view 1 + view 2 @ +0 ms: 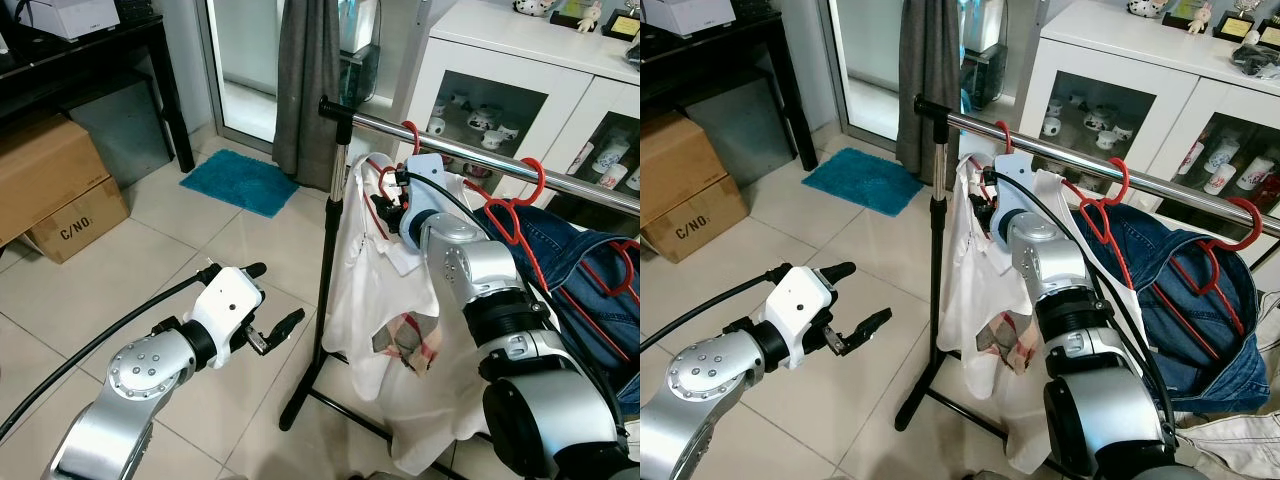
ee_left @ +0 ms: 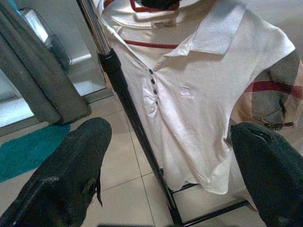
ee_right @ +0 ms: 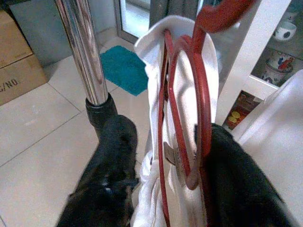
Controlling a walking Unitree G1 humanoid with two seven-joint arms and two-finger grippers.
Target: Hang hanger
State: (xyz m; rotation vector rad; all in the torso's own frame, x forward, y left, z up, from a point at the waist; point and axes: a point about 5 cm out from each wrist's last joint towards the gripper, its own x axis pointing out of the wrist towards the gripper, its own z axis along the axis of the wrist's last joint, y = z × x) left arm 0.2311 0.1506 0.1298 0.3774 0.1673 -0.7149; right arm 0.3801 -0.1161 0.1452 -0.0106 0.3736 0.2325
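Note:
A chrome clothes rail stands on a black post. A red hanger carrying a white polo shirt has its hook over the rail near the post end. My right gripper is up against the shirt's collar just under the rail. In the right wrist view its fingers stand open on both sides of the red hanger and the bunched collar, not shut on them. My left gripper hovers low to the left of the post, open and holding nothing, pointed at the shirt.
Further right on the rail hang another red hanger and blue jeans. A white glass-door cabinet stands behind. Cardboard boxes, a black table, a teal mat and a grey curtain lie to the left.

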